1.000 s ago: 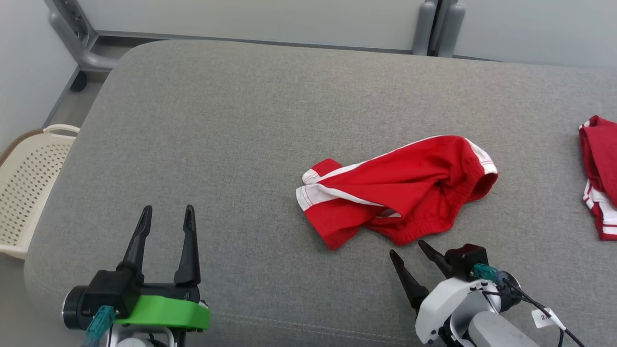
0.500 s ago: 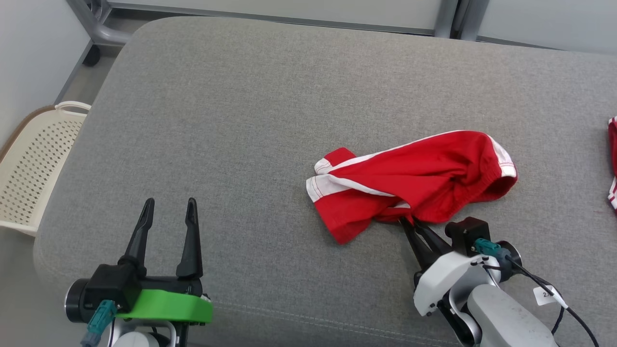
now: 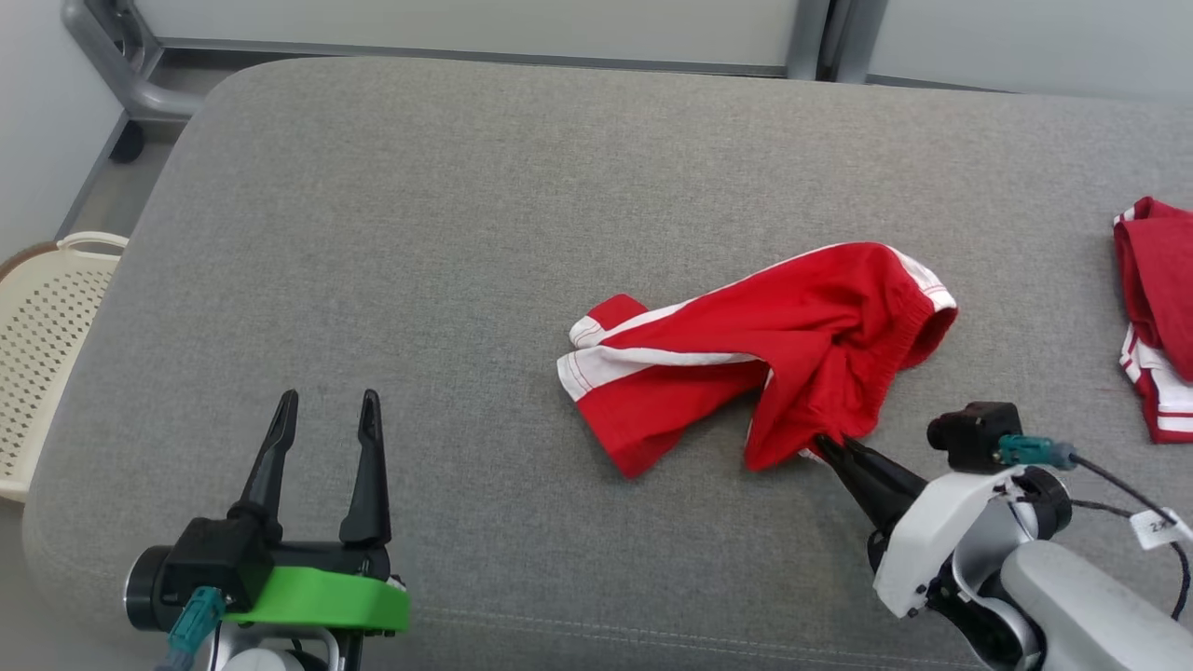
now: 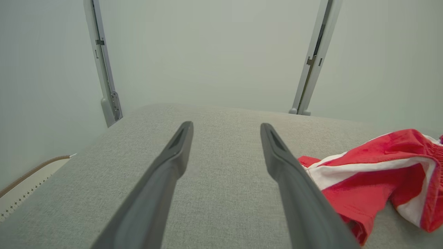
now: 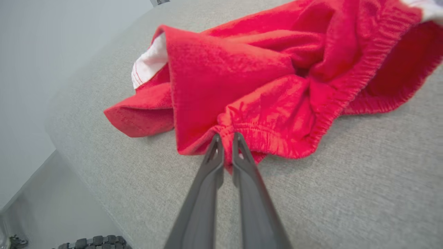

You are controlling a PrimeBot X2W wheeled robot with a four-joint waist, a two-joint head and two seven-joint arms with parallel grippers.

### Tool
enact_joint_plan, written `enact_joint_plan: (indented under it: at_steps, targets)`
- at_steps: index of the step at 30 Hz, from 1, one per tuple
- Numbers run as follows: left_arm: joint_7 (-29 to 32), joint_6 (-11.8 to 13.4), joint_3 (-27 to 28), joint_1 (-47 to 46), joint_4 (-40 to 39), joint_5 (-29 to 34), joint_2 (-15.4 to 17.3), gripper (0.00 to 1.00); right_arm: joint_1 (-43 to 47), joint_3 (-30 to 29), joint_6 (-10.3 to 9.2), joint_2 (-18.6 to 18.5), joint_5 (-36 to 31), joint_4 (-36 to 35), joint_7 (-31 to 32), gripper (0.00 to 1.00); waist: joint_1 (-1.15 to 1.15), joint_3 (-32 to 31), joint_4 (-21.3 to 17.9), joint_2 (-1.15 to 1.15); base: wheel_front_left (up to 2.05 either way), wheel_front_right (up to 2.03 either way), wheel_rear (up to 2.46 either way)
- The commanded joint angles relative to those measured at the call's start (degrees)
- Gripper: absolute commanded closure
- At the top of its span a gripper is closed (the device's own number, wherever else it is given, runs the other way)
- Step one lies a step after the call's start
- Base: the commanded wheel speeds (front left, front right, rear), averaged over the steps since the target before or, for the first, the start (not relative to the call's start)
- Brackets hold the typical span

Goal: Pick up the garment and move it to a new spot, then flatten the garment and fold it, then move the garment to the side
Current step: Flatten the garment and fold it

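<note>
The garment (image 3: 774,345) is a crumpled pair of red shorts with white stripes, lying right of centre on the grey cushioned surface (image 3: 447,233). My right gripper (image 3: 828,444) is shut on the garment's elastic waistband at its near edge; the right wrist view shows red cloth (image 5: 242,86) pinched between the two fingertips (image 5: 226,138) and pulled up off the cushion. My left gripper (image 3: 326,410) stands open at the lower left, well clear of the garment, with nothing between its fingers (image 4: 225,128). In the left wrist view the garment (image 4: 373,173) lies to the right.
A second red and white garment (image 3: 1156,308) lies at the right edge of the cushion. A cream perforated basket (image 3: 47,345) stands on the floor to the left. Grey metal frame legs (image 3: 121,75) rise behind the cushion, whose left half is bare.
My right gripper has closed on the garment's waistband and lifted that edge a little. The left gripper has not moved. The head camera has shifted.
</note>
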Motion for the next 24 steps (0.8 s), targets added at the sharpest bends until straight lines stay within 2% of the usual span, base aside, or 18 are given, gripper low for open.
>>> enact_joint_plan:
  at_steps: [1,7,11,13,18,24]
  targets:
    - [-0.17,-0.21,0.23,0.14,0.05,0.36,0.02,0.0,-0.05,0.41,-0.01,-1.4,2.28,-1.57,1.78,1.0,0.0,-0.13,-1.02,0.0,0.0,0.0,0.0]
    - [-0.17,-0.45,0.16,-0.09,0.15,0.51,-0.07,0.0,1.44,-1.47,0.0,-8.46,19.22,-10.69,12.5,1.0,0.0,-0.08,-2.81,0.0,0.0,0.0,0.0]
    - [-0.17,-0.62,0.16,-0.66,0.06,0.77,-0.13,0.0,2.89,-4.8,0.0,-10.07,34.35,-12.88,20.42,1.0,0.0,0.23,-3.7,0.0,0.0,0.0,0.0]
    - [-0.17,-0.82,-0.14,-1.16,0.05,0.91,-0.15,0.0,2.84,-7.52,0.01,-10.75,40.27,-12.9,22.37,1.0,0.0,0.65,-3.84,0.0,0.0,0.0,0.0]
    - [-0.17,-1.01,-0.22,-2.21,-0.11,1.11,-0.16,0.0,2.86,-13.92,0.01,-9.5,53.56,-8.39,25.27,1.0,0.0,2.0,-3.97,0.0,0.0,0.0,0.0]
    - [-0.17,-1.35,-0.7,-3.5,-0.07,1.34,-0.19,0.0,-0.47,-19.46,0.01,-5.73,59.64,-1.5,23.85,1.0,0.0,4.07,-3.76,0.0,0.0,0.0,0.0]
